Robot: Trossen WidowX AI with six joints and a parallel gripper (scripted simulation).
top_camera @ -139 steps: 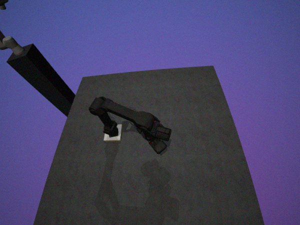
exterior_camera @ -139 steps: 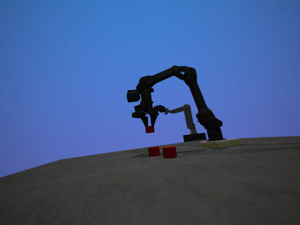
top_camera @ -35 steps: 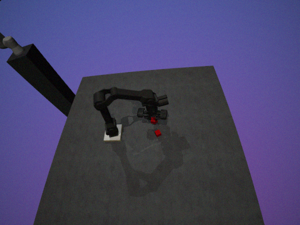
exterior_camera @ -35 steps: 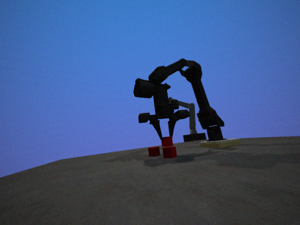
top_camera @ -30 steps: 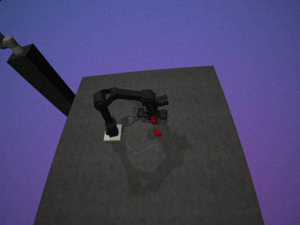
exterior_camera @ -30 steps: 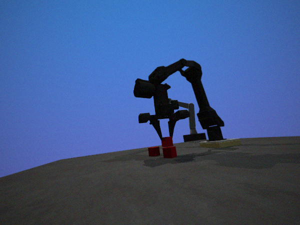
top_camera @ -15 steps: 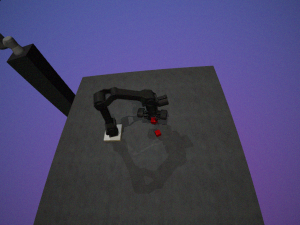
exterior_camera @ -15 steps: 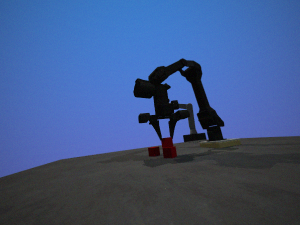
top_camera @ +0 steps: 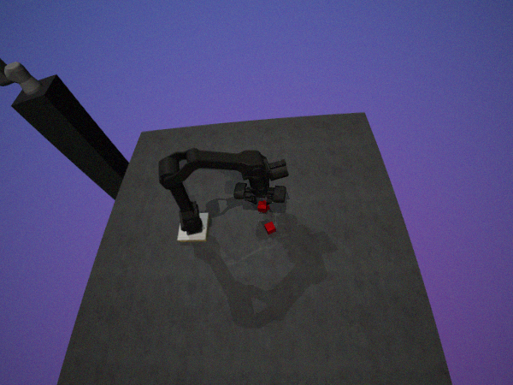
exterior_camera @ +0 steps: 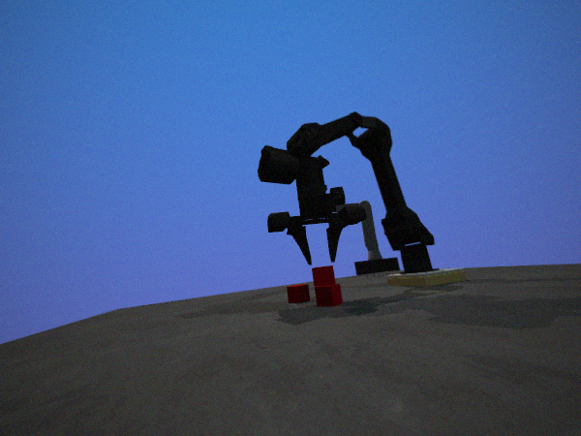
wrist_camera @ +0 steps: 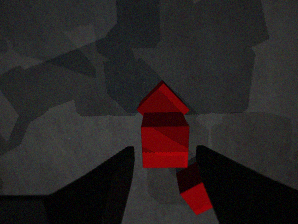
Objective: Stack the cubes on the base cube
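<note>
The black two-fingered pincer (exterior_camera: 321, 262) hangs open just above a small red cube (exterior_camera: 323, 275) stacked on the red base cube (exterior_camera: 328, 295), gripping nothing. A second small red cube (exterior_camera: 297, 293) sits apart on the dark grey worktop (exterior_camera: 290, 378), beside the base.
</note>
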